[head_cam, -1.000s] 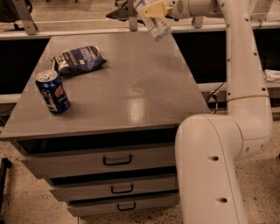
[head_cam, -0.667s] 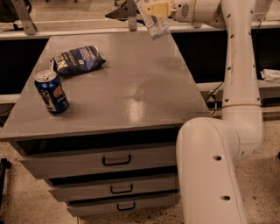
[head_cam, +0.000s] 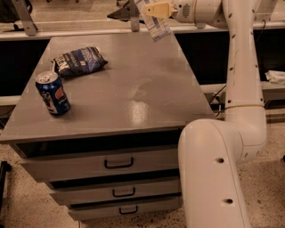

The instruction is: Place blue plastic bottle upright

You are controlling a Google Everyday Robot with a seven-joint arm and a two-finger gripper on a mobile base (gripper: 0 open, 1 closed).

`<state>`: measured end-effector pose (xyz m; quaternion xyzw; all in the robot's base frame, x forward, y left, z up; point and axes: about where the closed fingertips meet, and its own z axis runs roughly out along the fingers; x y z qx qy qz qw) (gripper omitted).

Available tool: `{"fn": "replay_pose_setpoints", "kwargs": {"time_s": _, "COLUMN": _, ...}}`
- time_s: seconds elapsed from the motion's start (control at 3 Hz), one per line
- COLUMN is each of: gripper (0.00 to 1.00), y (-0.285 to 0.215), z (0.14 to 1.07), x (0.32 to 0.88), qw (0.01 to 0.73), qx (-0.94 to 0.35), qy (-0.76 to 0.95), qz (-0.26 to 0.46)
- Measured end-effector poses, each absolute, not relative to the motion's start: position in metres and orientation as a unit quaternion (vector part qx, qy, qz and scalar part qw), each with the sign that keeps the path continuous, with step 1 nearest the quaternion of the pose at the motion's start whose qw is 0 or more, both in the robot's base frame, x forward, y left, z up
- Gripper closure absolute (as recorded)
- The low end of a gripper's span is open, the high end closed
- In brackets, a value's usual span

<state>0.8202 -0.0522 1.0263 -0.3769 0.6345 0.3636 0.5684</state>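
Gripper [head_cam: 154, 9]: pinching the tilted bottle [head_cam: 159, 29] above the table's [head_cam: 133, 89] far edge.
Around: can [head_cam: 53, 93] standing front-left, bag [head_cam: 79, 60] lying just behind.
Drawers [head_cam: 118, 163]: sitting closed, hiding any contents.

We see a grey flat-topped bench [head_cam: 147, 89] with 3 handled drawers [head_cam: 119, 163]. A dark blue soda can [head_cam: 53, 93] stands upright at its left; a crumpled dark blue snack bag [head_cam: 80, 61] lies behind it, apart. The end effector [head_cam: 152, 10] hangs over the bench's far edge.
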Motion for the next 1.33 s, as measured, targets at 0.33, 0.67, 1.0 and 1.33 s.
{"fn": "replay_pose_setpoints", "kwargs": {"time_s": 0.33, "gripper": 1.00, "y": -0.060, "z": 1.014, "x": 0.814, "qw": 0.561, "qx": -0.370, "qy": 0.624, "qz": 0.398}}
{"fn": "replay_pose_setpoints", "kwargs": {"time_s": 0.67, "gripper": 1.00, "y": -0.091, "z": 1.006, "x": 0.807, "qw": 0.563, "qx": -0.336, "qy": 0.612, "qz": 0.442}}
{"fn": "replay_pose_setpoints", "kwargs": {"time_s": 1.0, "gripper": 1.00, "y": -0.111, "z": 1.004, "x": 0.796, "qw": 0.561, "qx": -0.329, "qy": 0.609, "qz": 0.454}}
{"fn": "replay_pose_setpoints", "kwargs": {"time_s": 1.33, "gripper": 1.00, "y": -0.124, "z": 1.003, "x": 0.781, "qw": 0.559, "qx": -0.322, "qy": 0.605, "qz": 0.467}}
